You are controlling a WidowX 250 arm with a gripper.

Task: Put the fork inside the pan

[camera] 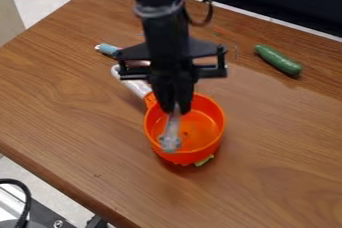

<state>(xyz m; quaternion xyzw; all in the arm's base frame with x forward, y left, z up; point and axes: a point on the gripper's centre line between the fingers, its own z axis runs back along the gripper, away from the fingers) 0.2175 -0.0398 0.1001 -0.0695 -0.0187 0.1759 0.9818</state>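
Centrally, black gripper pinches upper end of grey fork; fork hangs over orange saucepan, lower end toward six o'clock. Likely light, stiff, somewhat slippery, hardly fragile; firm hold nearer mid-length should curb swivel.

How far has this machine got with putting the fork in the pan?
Picking up the fork and bringing it to the orange pan look done. In hand: the black gripper grips one end, the other pointing down within the pan's rim; whether it touches the bottom I can't tell. Left, probably: lowering it if needed, then letting go.
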